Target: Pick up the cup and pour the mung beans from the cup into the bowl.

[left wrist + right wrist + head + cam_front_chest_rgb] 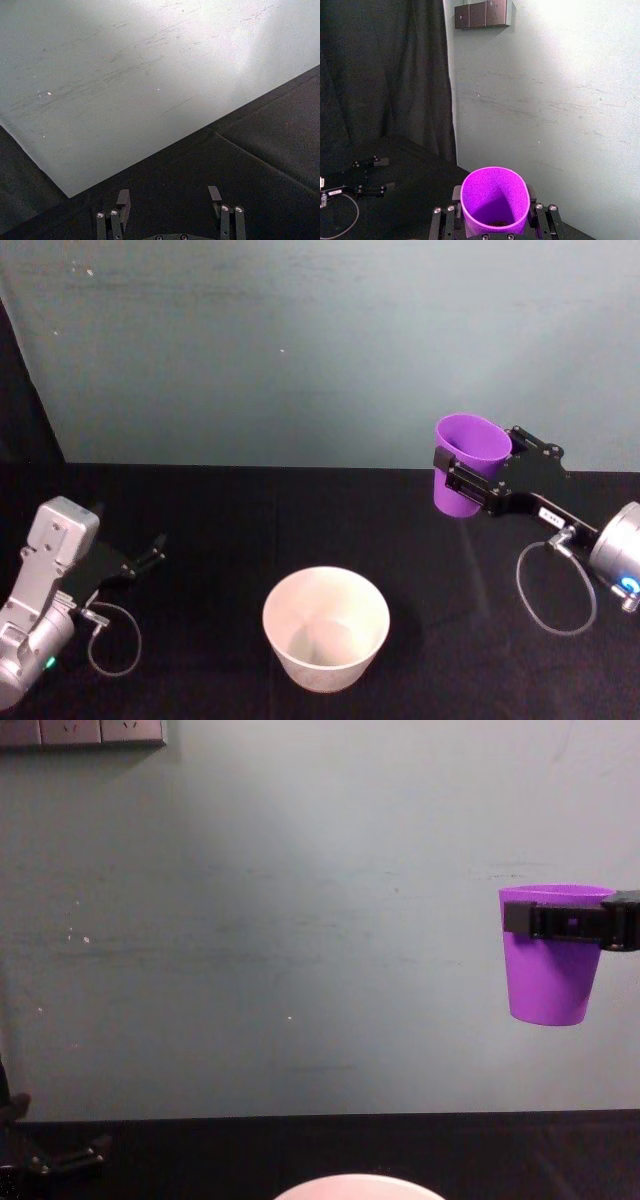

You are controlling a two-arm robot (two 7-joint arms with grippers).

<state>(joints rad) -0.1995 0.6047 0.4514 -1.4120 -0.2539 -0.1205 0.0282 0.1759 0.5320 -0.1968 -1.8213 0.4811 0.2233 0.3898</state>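
1. Wall (300,350): pale, scuffed, standing behind the whole work area from 10 to 2 o'clock.
2. Table (220,530): black cloth.
3. Bowl (330,670): white and wide, sitting on the table at 6 o'clock, close to the robot. The inside looks bare, so I judge nothing is poured yet.
4. Right gripper (480,465): reaches in from 3 o'clock, fingers pinching the cup from both sides just under its rim.
5. Cup (462,495): purple, at about 1 o'clock from the bowl. The chest view shows it upright, mouth up, hanging well above the table line.
   - The pick-up looks done.
   - The step in hand reads as holding the cup still.
6. Left gripper (169,197): low over the table at 10 o'clock from the bowl, fingers spread, nothing between them. Looks parked.
7. Contents (496,223): a few dark specks at the cup's bottom, too small to call beans for sure.
   - Next move, as I judge it: bring the cup toward 7 o'clock until its lip stands over the bowl's middle.
   - Then roll the wrist slowly so the lip dips inside the rim.
   - With so little inside, a steep tilt is likely needed.
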